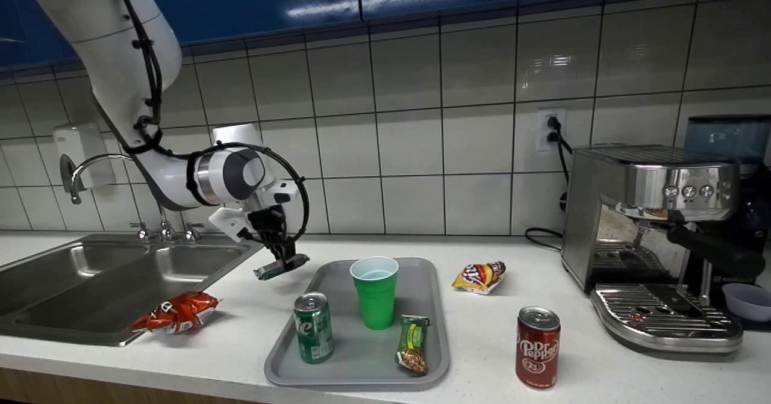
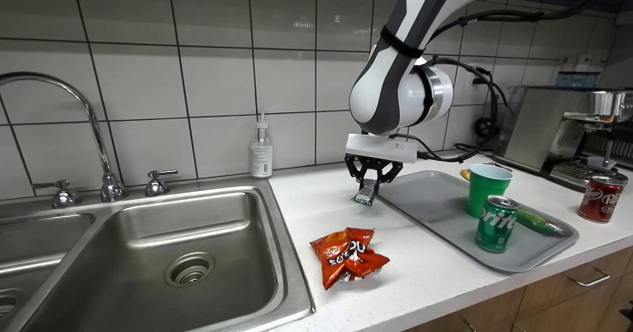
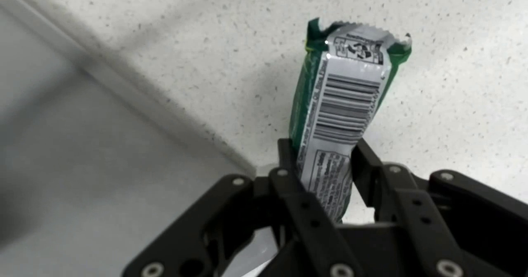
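In the wrist view, the end effector (image 3: 323, 155) pinches a barcoded green-and-silver wrapped bar (image 3: 342, 114) between its two black fingers (image 3: 365, 169). The bar is just beside the gray tray (image 2: 425, 193), over the tabletop (image 2: 316, 211); it looks raised, though whether its lower end clears the surface is hard to judge. On the tray stand a green cup (image 1: 376, 295) and a Sprite can (image 1: 313, 329), a green snack packet (image 1: 412, 344) lying near them. A red snack bag (image 2: 346, 258) lies between the sink (image 2: 292, 275) and the tray.
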Robot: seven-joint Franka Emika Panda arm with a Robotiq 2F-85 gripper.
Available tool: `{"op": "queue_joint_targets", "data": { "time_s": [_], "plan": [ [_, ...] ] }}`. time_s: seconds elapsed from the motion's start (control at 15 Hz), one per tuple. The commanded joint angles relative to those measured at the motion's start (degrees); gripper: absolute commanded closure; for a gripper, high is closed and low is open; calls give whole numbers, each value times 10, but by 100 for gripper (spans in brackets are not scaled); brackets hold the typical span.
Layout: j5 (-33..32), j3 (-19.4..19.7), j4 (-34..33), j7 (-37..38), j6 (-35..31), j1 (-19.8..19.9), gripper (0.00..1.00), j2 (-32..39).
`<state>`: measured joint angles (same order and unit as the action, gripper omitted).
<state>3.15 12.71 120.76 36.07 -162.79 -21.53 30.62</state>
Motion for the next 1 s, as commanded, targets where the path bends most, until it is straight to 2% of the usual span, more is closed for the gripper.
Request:
{"op": "queue_joint_targets", "data": {
  "time_s": [0.0,0.4,0.73,0.93],
  "plan": [
    [-24,25,26,30,20,-9,87,-41],
    [-56,73,64,62,20,-7,87,-74],
    [-90,114,79,105,22,0,87,-74],
    [-95,123,83,119,22,10,87,-69]
  ]
}}
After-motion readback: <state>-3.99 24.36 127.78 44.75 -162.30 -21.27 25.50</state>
